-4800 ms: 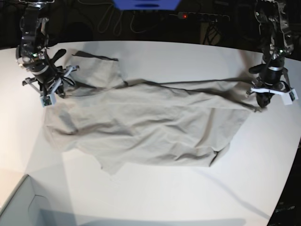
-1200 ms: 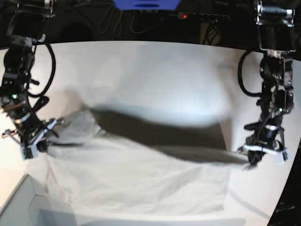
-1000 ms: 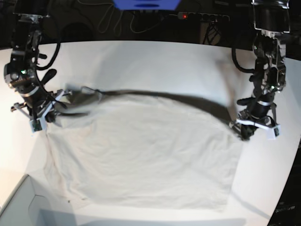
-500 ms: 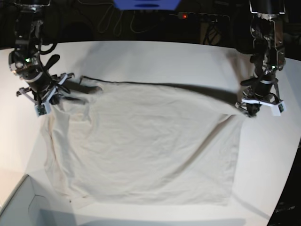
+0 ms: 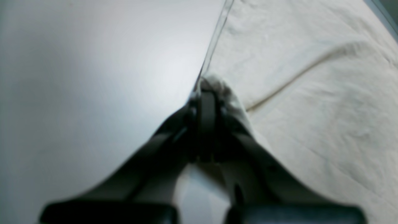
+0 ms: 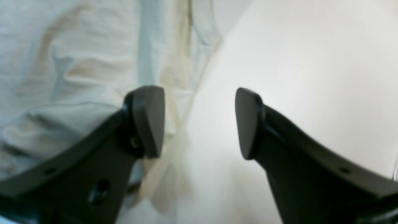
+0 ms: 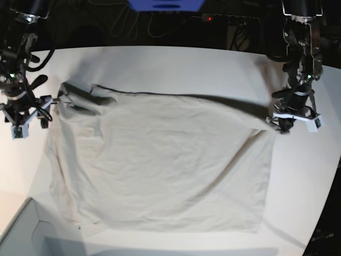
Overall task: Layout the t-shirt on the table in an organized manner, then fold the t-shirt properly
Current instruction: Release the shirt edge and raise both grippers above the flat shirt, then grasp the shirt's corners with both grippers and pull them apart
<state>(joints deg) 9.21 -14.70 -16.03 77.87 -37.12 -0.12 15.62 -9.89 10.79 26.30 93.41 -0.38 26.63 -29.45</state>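
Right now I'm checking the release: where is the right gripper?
In the base view the right gripper is at the left edge, open beside the t-shirt and its bunched upper-left corner, over the table.

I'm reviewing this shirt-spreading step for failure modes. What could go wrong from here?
1. The left gripper is shut on the t-shirt corner while the right gripper is open and off the cloth; any further pull would likely drag the shirt sideways.
2. The sleeve near the right gripper lies bunched, so folding now may trap creases.
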